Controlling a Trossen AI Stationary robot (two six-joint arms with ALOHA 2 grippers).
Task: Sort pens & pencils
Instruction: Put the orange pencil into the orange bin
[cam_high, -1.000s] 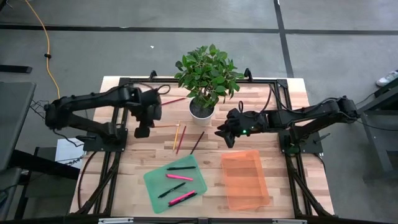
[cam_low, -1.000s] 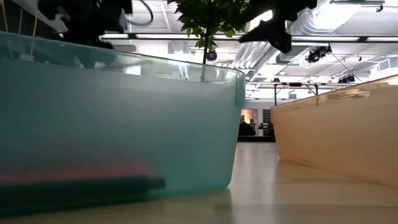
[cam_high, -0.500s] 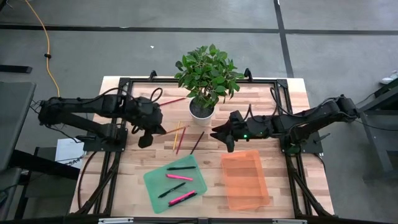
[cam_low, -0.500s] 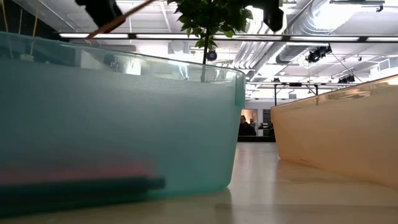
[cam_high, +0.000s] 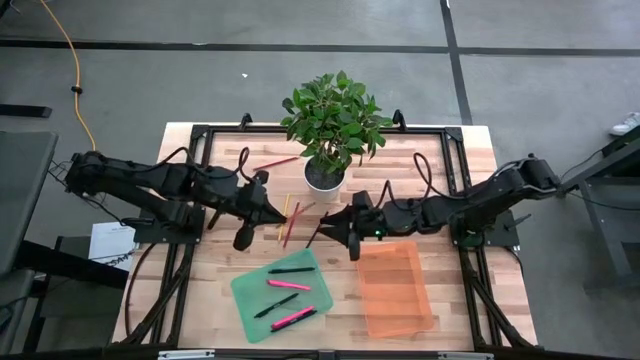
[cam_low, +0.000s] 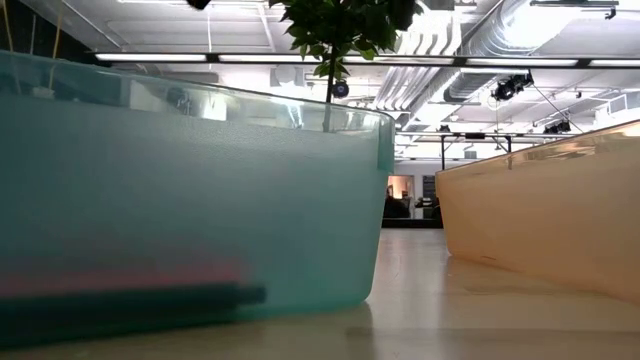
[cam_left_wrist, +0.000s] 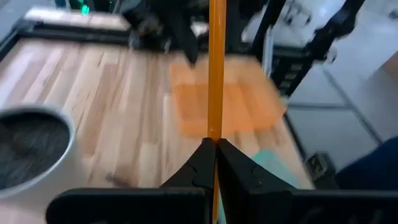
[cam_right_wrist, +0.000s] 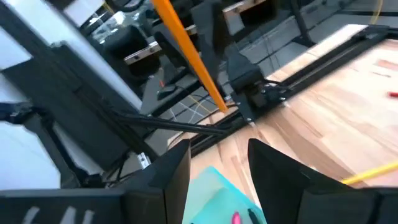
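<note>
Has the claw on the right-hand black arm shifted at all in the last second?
Yes. In the high view the right gripper has slid leftward across the wooden table, from beside the white plant pot to below it, nearer the loose pencils.

A pale wooden plank table (cam_high: 215, 300) with a black metal frame along its edges is carrying everything. A white round pot holding a leafy green plant (cam_high: 324, 176) is standing near the far edge, about midway across. A red thin pencil (cam_high: 276, 162) is lying just left of the pot. Nearer the middle, a small loose group of thin pencils, yellow, red and dark brown (cam_high: 291, 222), is lying on the bare planks. Towards the near edge, a teal translucent plastic tray (cam_high: 246, 296) is sitting to the left and an orange translucent plastic tray (cam_high: 394, 290) to the right, apart from each other.
</note>
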